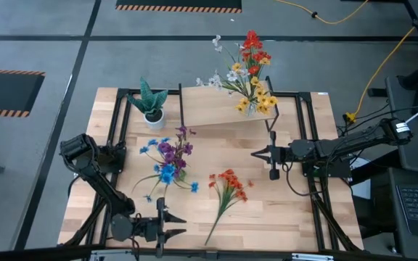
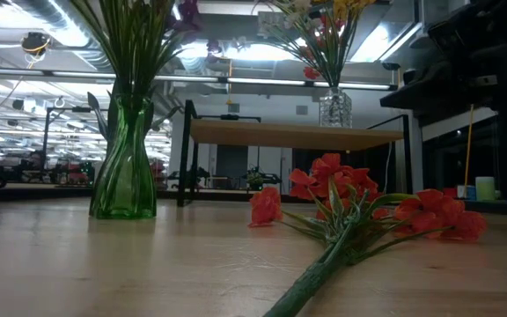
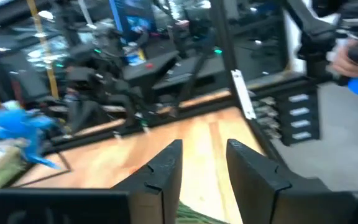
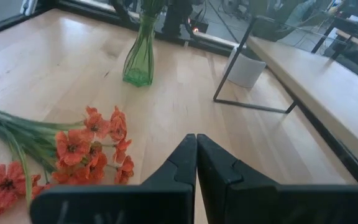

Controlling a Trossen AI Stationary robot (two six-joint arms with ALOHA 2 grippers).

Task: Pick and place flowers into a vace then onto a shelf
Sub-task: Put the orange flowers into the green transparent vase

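A: Start with the big things. What is on the table [image 1: 281, 210]?

B: The shelf [image 1: 223, 112] stands toward 12 o'clock. At its 3 o'clock end sits a clear vase [image 2: 334, 107] with red, yellow and white flowers [image 1: 251, 71]. A potted plant [image 1: 151, 105] stands just off the shelf's 9 o'clock end.

A: And the other flowers?

B: A green vase [image 4: 139, 53] near the table's middle, a little toward 9 o'clock, holds the purple and blue flowers [image 1: 169, 156]. The orange flowers [image 1: 227, 190] lie flat on the table at about 4 o'clock from that vase, blossoms toward 12, stem running down toward 6 and slightly 7.

A: Where are the arms?

B: The left gripper [image 1: 160, 221] is at the table's 6 o'clock edge, at about 10 o'clock from the orange stem's end. The right gripper [image 1: 273, 163] sits at 3 o'clock of centre, below the shelf's right leg, at about 2 o'clock from the orange blossoms.

A: Their jaws?

B: In its wrist view the left fingers [image 3: 163, 171] stand apart with bare table between them and a bit of green just under them; they hold nothing that I can see. The right fingers [image 4: 182, 165] are pressed together, empty.

A: Anything touching the orange flowers?

B: No, both grippers are clear of them.
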